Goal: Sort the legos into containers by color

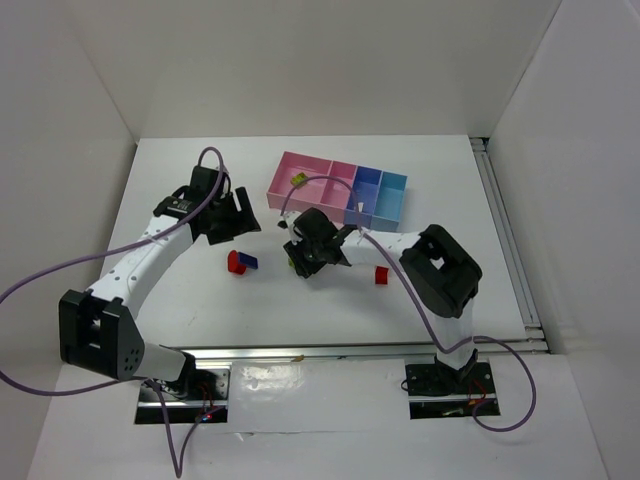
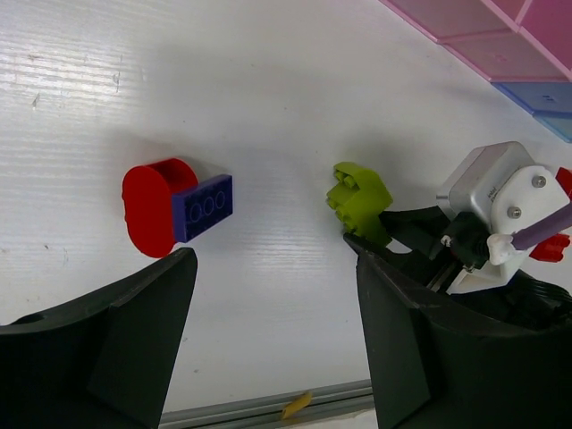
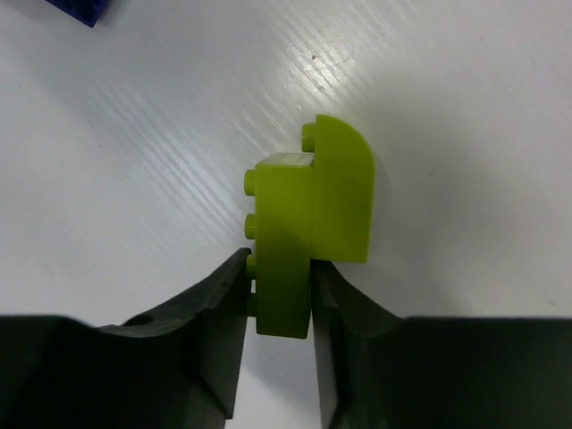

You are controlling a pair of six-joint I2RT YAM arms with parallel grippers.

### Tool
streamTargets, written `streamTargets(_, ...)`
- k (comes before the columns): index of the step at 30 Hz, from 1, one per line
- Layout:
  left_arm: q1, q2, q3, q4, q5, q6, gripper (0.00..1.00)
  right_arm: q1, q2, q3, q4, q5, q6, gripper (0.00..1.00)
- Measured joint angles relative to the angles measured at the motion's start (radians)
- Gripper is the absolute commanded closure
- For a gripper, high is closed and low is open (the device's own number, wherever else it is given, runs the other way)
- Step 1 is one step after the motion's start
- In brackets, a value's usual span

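A lime-green lego (image 3: pixel 313 206) is being pinched between the narrowed fingers of the right gripper (image 3: pixel 279 268) on bare table (image 1: pixel 450 170) just before the containers (image 1: pixel 310 160). The left gripper (image 2: pixel 273 259) is being held wide near a red lego (image 2: pixel 147 207) touching a dark blue lego (image 2: pixel 204 206). Also being shown are a second lime-green lego (image 1: pixel 298 180) in the large pink bin and a second red lego (image 1: pixel 381 275) lying apart.

Lime-green plastic brick (image 3: pixel 313 214): smooth, semi-gloss. White table top (image 3: pixel 161 161) shows fine ribbing, slight sheen, probably corrugated plastic. Black right-gripper fingers (image 3: pixel 197 349) matt.
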Motion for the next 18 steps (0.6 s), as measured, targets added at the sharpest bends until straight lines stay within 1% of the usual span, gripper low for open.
streamTargets(1, 0.0, 0.0, 0.0, 0.0, 0.003, 0.0, 0.17, 0.001, -0.001, -0.004, 0.006, 0.005, 0.002, 0.67)
streamTargets(2, 0.0, 0.002, 0.0, 0.0, 0.007, 0.0, 0.17, 0.002, -0.003, -0.006, 0.012, 0.011, 0.007, 0.87)
streamTargets(3, 0.0, 0.003, 0.0, 0.0, 0.011, 0.0, 0.17, 0.003, -0.007, -0.007, 0.015, 0.015, 0.002, 1.0)
streamTargets(4, 0.0, 0.005, 0.0, 0.001, 0.015, 0.001, 0.16, 0.003, -0.011, -0.01, 0.015, 0.018, 0.01, 1.0)
streamTargets(5, 0.0, 0.009, 0.0, 0.001, 0.025, 0.007, 0.12, 0.004, -0.014, -0.013, 0.013, 0.025, 0.014, 1.0)
streamTargets(6, 0.0, 0.014, 0.0, 0.002, 0.043, 0.021, 0.1, 0.005, -0.019, -0.016, 0.011, 0.033, 0.016, 1.0)
streamTargets(8, 0.001, 0.035, 0.009, -0.004, 0.102, 0.05, 0.09, 0.005, -0.049, -0.042, 0.013, 0.044, 0.018, 1.0)
streamTargets(10, 0.003, 0.077, 0.046, -0.014, 0.181, 0.078, 0.09, 0.005, -0.122, -0.095, 0.01, 0.052, 0.021, 1.0)
streamTargets(13, 0.01, 0.153, 0.105, 0.0, 0.343, 0.126, 0.08, 0.006, -0.262, -0.156, -0.003, 0.056, 0.025, 1.0)
streamTargets(18, 0.035, 0.245, 0.127, 0.051, 0.638, 0.155, 0.06, 0.015, -0.464, -0.171, -0.007, 0.054, 0.03, 1.0)
